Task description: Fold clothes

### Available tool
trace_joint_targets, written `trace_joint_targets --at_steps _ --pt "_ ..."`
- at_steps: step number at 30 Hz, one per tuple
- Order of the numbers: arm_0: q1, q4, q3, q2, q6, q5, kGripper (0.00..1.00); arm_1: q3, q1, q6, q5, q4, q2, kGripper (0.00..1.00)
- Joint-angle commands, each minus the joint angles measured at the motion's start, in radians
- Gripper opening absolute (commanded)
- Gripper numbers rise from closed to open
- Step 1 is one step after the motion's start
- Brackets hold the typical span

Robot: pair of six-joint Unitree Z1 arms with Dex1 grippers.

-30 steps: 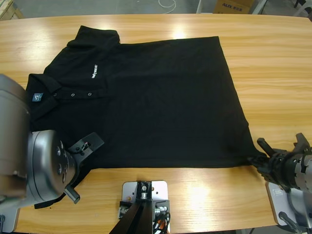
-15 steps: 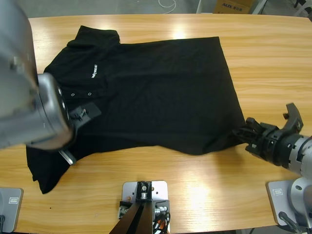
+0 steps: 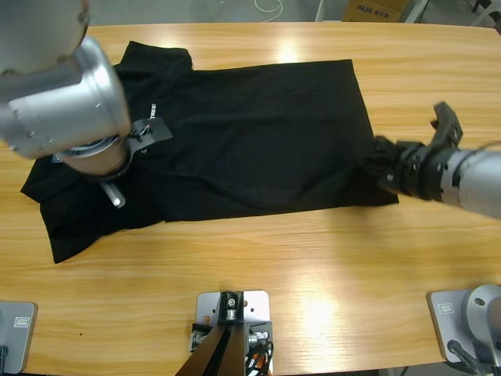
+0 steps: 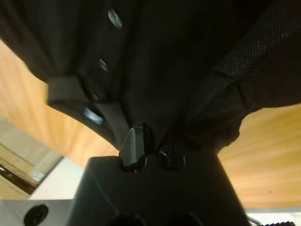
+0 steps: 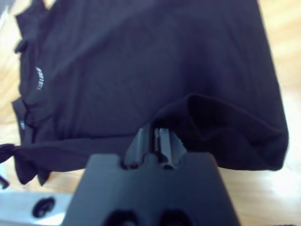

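Since the earlier frames both end effectors, left (image 3: 139, 135) and right (image 3: 381, 166), each pinching the black knit polo shirt's (image 3: 258, 133) near edge, carry it up-surface; lengthwise fold apparently underway on the wooden surface (image 3: 313, 258).

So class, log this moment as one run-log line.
left gripper: shut on polo shirt | right gripper: shut on hem | fold: underway

— Shirt colour?
— The polo shirt (image 3: 250, 141) is black all over, with a small white chest mark (image 3: 153, 112). In the left wrist view its buttons (image 4: 114, 18) show pale grey, and a teal label (image 4: 92, 115) sits by the collar.
— And the rest?
— The table (image 3: 313, 266) is light honey-brown with a streaky wood grain. The arms are silver-grey; the right gripper (image 3: 383, 166) and the left gripper (image 4: 150, 146) are black.
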Motion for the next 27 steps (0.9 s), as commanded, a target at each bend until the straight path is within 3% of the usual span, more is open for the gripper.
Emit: trace_joint_targets --at_steps 1,7,13,18,24,25,26,27 --pt "0.059 0.019 -0.131 0.120 0.132 0.080 0.000 -0.048 -0.132 -0.084 0.082 0.041 0.079 0.000" --pt "0.141 0.019 -0.222 0.151 0.213 0.103 0.000 -0.082 -0.200 -0.216 0.088 0.076 0.127 0.000" --pt "0.142 0.023 -0.224 0.191 0.230 0.098 0.000 -0.116 -0.283 -0.324 0.098 0.067 0.182 0.000" --pt "0.124 0.039 -0.208 0.202 0.233 0.065 0.000 -0.135 -0.356 -0.456 0.128 -0.040 0.245 0.000" --pt "0.125 0.045 -0.207 0.212 0.230 0.060 0.000 -0.165 -0.383 -0.500 0.192 -0.098 0.321 0.000" --pt "0.125 0.045 -0.206 0.213 0.230 0.057 0.000 -0.164 -0.384 -0.528 0.219 -0.131 0.339 0.042" --pt "0.125 0.046 -0.205 0.214 0.230 0.055 0.000 -0.165 -0.384 -0.540 0.231 -0.144 0.353 0.405" --pt "0.125 0.048 -0.204 0.214 0.230 0.054 0.000 -0.164 -0.384 -0.551 0.230 -0.151 0.362 0.688"
